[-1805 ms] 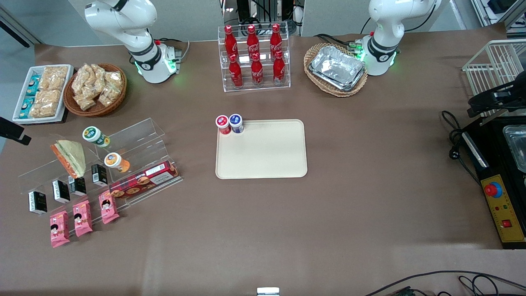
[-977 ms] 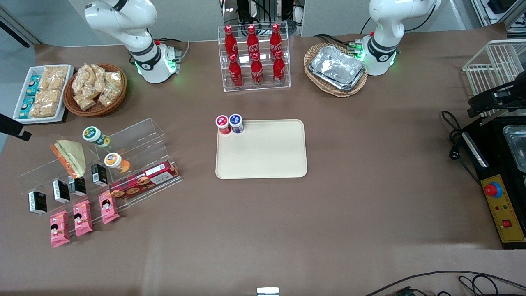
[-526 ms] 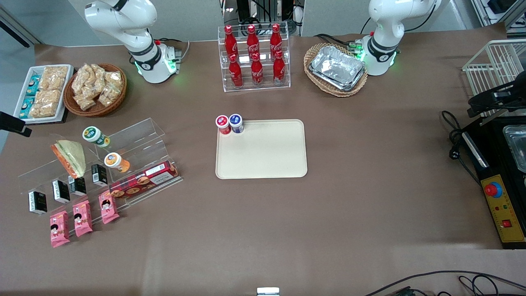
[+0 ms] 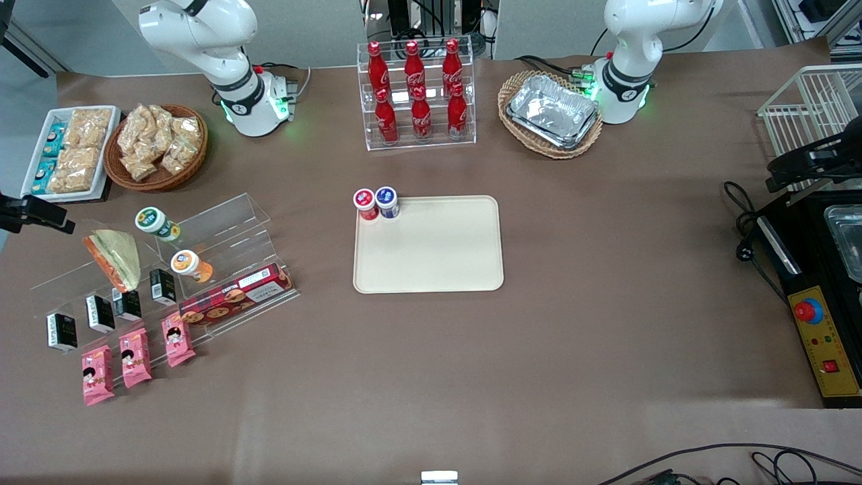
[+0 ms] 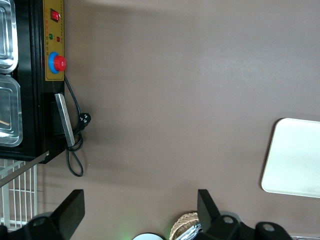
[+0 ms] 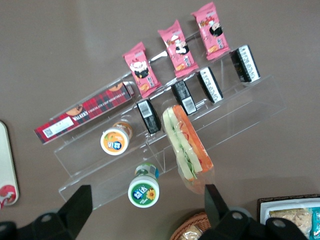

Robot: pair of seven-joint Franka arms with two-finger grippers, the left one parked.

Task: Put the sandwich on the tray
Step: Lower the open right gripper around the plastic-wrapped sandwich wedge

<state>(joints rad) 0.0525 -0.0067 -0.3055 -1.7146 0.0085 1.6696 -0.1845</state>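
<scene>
The sandwich (image 4: pixel 116 259), a wrapped wedge with orange and green filling, leans on a clear stepped stand (image 4: pixel 222 229) toward the working arm's end of the table. It also shows in the right wrist view (image 6: pixel 187 145). The cream-beige tray (image 4: pixel 428 244) lies flat mid-table, and its rim shows in the right wrist view (image 6: pixel 6 160). My gripper (image 4: pixel 37 212) hangs high above the table beside the stand, a little farther from the front camera than the sandwich. In the right wrist view the gripper (image 6: pixel 147 212) is open and empty, its fingers wide apart above a green-lidded jar (image 6: pixel 143 190).
The stand also holds an orange-lidded jar (image 4: pixel 188 264), black packs (image 4: pixel 100 313), pink packets (image 4: pixel 135 357) and a biscuit box (image 4: pixel 236 296). A snack basket (image 4: pixel 156 145) and white snack tray (image 4: pixel 67 153) lie nearby. Two small jars (image 4: pixel 376 202) stand at the tray's corner.
My gripper has come a little further into the front view, toward the stand and the sandwich. Nothing on the table has moved.
</scene>
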